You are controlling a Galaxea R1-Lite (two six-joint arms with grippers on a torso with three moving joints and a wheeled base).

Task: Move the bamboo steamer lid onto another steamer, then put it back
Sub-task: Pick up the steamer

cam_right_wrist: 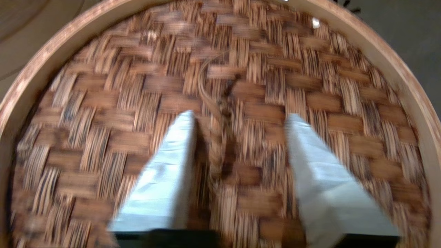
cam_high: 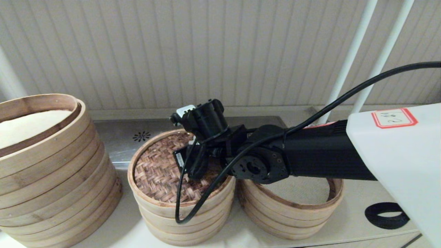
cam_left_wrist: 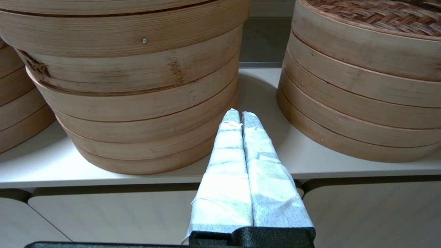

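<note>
The right gripper [cam_right_wrist: 241,120] hangs just above the bamboo steamer lid [cam_high: 162,172], its taped fingers [cam_right_wrist: 168,165] spread wide with the lid's small woven handle loop [cam_right_wrist: 217,131] between them; they have hold of nothing. The lid sits directly beneath it, on top of the middle steamer stack [cam_high: 182,217]. Just behind the gripper, under its black forearm, stands another steamer [cam_high: 293,213], uncovered, its cloth liner showing. The left gripper [cam_left_wrist: 241,115] waits low at the counter's front edge [cam_left_wrist: 103,177], fingers pressed together and empty, pointing at the gap between the big stack [cam_left_wrist: 131,103] and the lidded one.
</note>
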